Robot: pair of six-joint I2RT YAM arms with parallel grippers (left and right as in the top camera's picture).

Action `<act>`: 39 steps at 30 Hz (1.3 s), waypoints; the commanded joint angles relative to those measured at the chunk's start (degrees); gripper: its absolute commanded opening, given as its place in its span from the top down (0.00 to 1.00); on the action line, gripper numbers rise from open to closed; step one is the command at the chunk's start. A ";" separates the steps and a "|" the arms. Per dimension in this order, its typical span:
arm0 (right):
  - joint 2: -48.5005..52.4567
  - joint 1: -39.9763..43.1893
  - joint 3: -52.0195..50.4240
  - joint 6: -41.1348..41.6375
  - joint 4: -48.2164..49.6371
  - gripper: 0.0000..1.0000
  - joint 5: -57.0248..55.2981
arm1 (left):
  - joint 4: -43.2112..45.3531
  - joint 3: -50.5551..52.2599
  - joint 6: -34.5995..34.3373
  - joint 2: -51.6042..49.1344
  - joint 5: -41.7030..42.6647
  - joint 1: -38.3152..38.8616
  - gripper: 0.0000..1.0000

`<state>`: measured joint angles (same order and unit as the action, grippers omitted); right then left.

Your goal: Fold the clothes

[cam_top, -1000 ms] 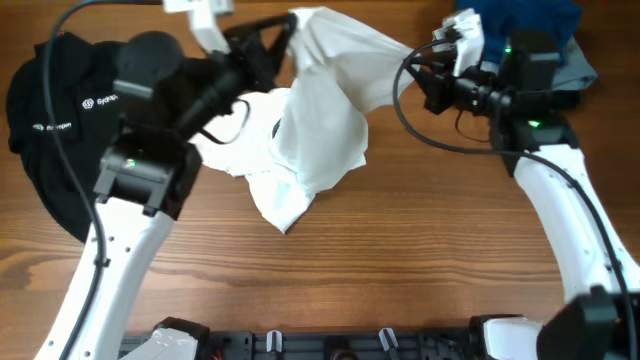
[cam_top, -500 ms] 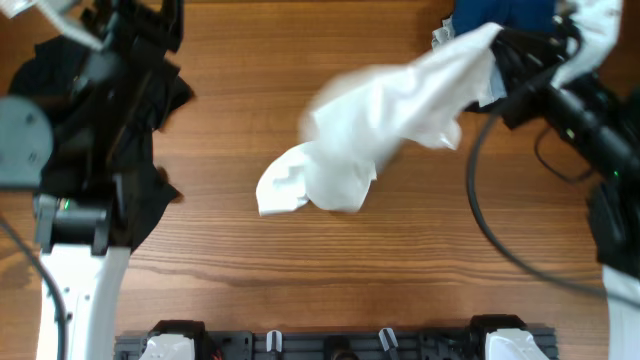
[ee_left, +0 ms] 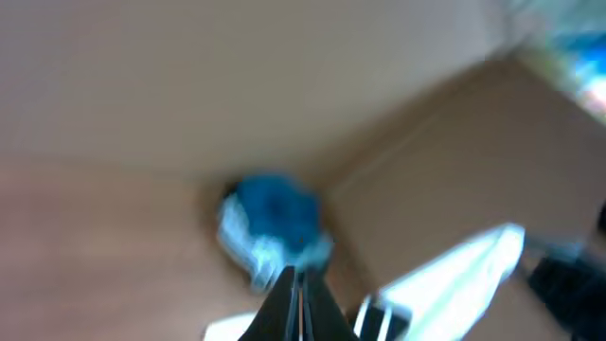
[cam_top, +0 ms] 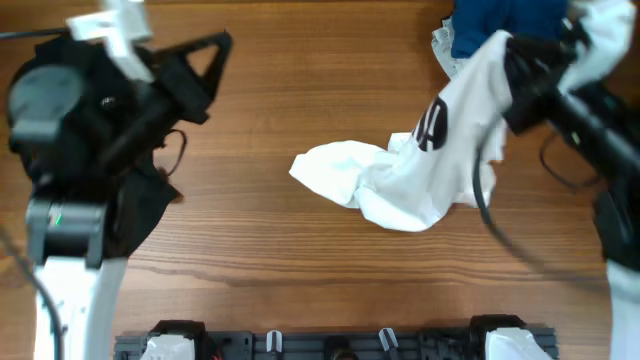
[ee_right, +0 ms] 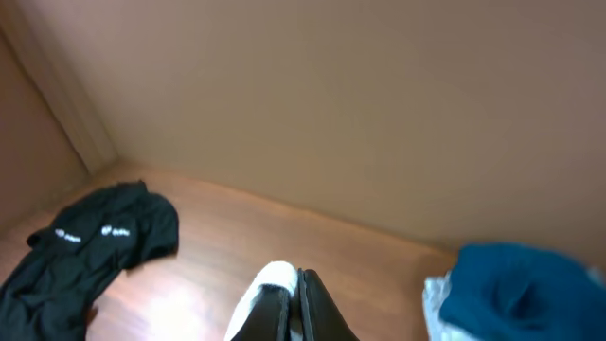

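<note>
Blur smears closed left gripper (ee_left: 298,292); right gripper (ee_right: 299,278) pinches T-shirt (cam_top: 420,185).

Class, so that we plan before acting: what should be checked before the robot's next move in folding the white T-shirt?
1. Right gripper holds white T-shirt: ok, jaws shut on fabric.
2. Left gripper free: ok, jaws shut, empty.
3. T-shirt spread flat on table: not ok, crumpled, one end lifted.
4. T-shirt apart from black shirt: ok.
5. T-shirt apart from blue garment: cannot tell.
</note>
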<state>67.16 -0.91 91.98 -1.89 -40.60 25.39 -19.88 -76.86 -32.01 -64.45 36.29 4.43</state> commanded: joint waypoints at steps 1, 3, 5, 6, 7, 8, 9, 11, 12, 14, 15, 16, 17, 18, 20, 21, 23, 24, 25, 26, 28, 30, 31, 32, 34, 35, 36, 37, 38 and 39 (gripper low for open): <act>8.87 0.09 0.68 4.48 2.86 0.96 -1.14 | -6.97 0.07 16.09 -6.12 2.21 4.13 0.96; 13.11 0.09 0.68 7.72 5.20 0.96 -3.10 | -10.23 0.07 20.65 -9.31 2.19 6.71 0.96; 17.11 0.20 0.68 10.91 7.74 0.96 -5.81 | -12.98 0.07 24.59 -12.61 1.60 9.86 0.96; 18.88 0.26 0.68 12.41 9.03 0.96 -7.54 | -13.86 0.07 26.23 -13.86 1.53 11.15 0.96; 20.28 0.26 0.68 13.44 10.01 0.96 -9.03 | -14.91 0.07 28.52 -15.45 1.36 13.03 0.96; 21.77 0.26 0.68 14.73 11.15 0.96 -10.86 | -15.78 0.07 30.67 -17.20 1.14 15.02 0.96; 23.32 0.48 0.68 15.80 12.26 0.96 -12.72 | -16.72 0.07 33.38 -19.23 1.14 17.68 0.96; 25.38 1.27 0.68 16.06 13.73 0.96 -14.62 | -17.73 0.07 37.38 -22.62 1.11 22.25 0.96; 25.97 1.68 0.68 16.41 14.01 0.96 -15.17 | -18.01 0.07 39.01 -24.17 1.09 24.52 0.96; 26.71 2.84 0.68 17.11 14.10 0.96 -16.09 | -18.32 0.07 41.13 -27.36 -0.79 29.29 0.96; 26.91 3.48 0.68 17.09 14.10 0.96 -16.41 | -18.32 0.07 41.33 -28.87 -3.10 31.65 0.96; 27.10 4.15 0.68 17.07 14.03 0.96 -16.41 | -18.25 0.07 41.70 -30.56 -5.81 34.14 0.96; 27.17 4.83 0.68 17.09 13.90 0.96 -16.41 | -18.23 0.07 42.27 -32.06 -8.04 36.37 0.96; 27.21 5.51 0.66 17.09 13.68 0.96 -16.41 | -18.05 0.07 42.32 -33.64 -10.16 38.36 0.96; 27.26 6.88 0.66 17.11 13.22 0.96 -16.37 | -16.98 0.07 42.29 -36.50 -12.22 41.72 0.96; 27.26 7.54 0.63 17.11 12.94 0.96 -16.37 | -16.22 0.07 42.29 -37.88 -12.57 43.12 0.96; 27.26 8.74 0.63 17.14 12.22 0.96 -16.35 | -14.60 0.07 42.29 -40.15 -13.11 45.46 0.96; 27.26 9.18 0.63 17.11 11.72 0.96 -16.37 | -13.86 0.07 42.29 -41.13 -13.51 46.42 0.93; 27.26 9.49 0.63 17.11 11.26 0.96 -16.37 | -13.07 0.07 42.29 -41.90 -14.14 47.34 0.88; 27.26 9.68 0.63 17.05 10.82 0.96 -16.37 | -12.31 0.07 42.29 -42.66 -15.30 48.24 0.84; 27.26 9.84 0.61 17.03 10.12 0.96 -16.39 | -10.60 0.07 42.32 -44.09 -19.76 50.10 0.66; 27.26 9.84 0.55 17.00 9.84 0.96 -16.39 | -8.96 0.07 42.34 -45.55 -25.42 51.78 0.50; 27.26 9.84 0.55 16.98 9.73 0.96 -16.39 | -8.09 0.07 42.34 -46.36 -27.69 52.52 0.44; 27.26 9.84 0.55 17.03 9.68 0.96 -16.39 | -7.26 0.07 42.36 -47.39 -29.29 53.24 0.37; 27.26 9.84 0.55 17.00 9.64 0.96 -16.37 | -6.67 0.07 42.71 -48.81 -29.77 53.94 0.30; 27.26 9.84 0.55 16.98 9.62 0.96 -16.39 | -6.71 0.07 43.45 -49.35 -29.77 54.07 0.29; 27.26 9.84 0.55 16.92 9.60 0.96 -16.39 | -6.67 0.07 43.69 -49.72 -29.79 54.23 0.27; 27.26 9.84 0.55 16.94 9.57 0.96 -16.39 | -6.60 0.07 44.06 -49.75 -29.83 54.29 0.24; 27.26 9.84 0.55 16.96 9.55 0.96 -16.37 | -6.38 0.07 44.54 -49.75 -30.10 54.29 0.20; 27.26 9.84 0.55 17.05 9.55 0.96 -16.37 | -6.01 0.07 45.44 -49.75 -30.42 54.31 0.18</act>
<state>93.80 8.82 91.98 14.33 -31.05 9.98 -26.72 -76.58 10.87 -113.49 8.99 58.63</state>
